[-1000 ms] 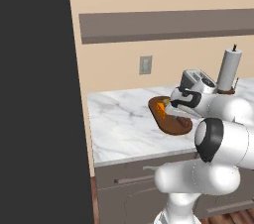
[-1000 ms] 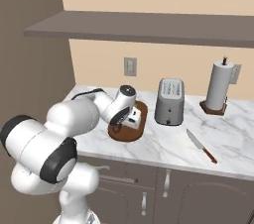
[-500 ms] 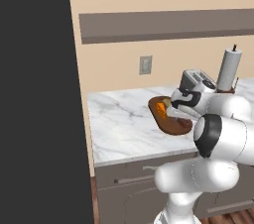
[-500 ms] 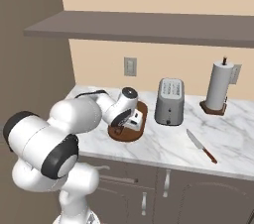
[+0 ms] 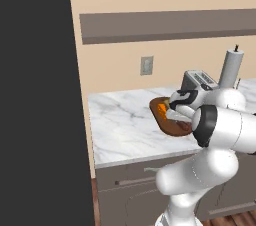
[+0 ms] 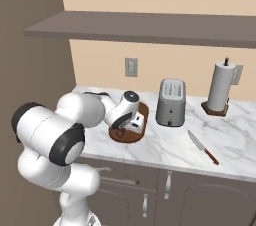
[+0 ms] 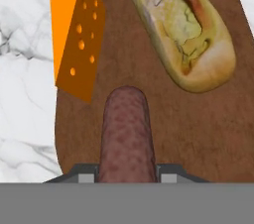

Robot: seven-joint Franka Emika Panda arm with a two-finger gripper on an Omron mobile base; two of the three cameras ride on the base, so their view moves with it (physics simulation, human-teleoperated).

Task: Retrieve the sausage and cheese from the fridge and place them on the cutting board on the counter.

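Observation:
My gripper (image 7: 127, 173) is shut on the sausage (image 7: 126, 134), a dark reddish-brown cylinder that points out between the fingers, low over the oval brown cutting board (image 7: 198, 129). The orange cheese (image 7: 77, 34) wedge lies on the board just beyond the sausage's tip and to its left. From the left base view, the cheese (image 5: 162, 109) shows beside the gripper (image 5: 175, 112) on the board (image 5: 172, 126), which rests on the white marble counter (image 5: 120, 120). In the right base view the gripper (image 6: 121, 130) hangs over the board (image 6: 134, 135). The fridge is out of view.
A tan-yellow lumpy food item (image 7: 183, 25) lies on the board's far right. A toaster (image 6: 171, 102), a knife (image 6: 202, 146) and a paper towel roll (image 6: 220, 87) stand right of the board. A wall shelf (image 6: 150, 22) runs above; a dark tall cabinet (image 5: 35, 95) bounds the left.

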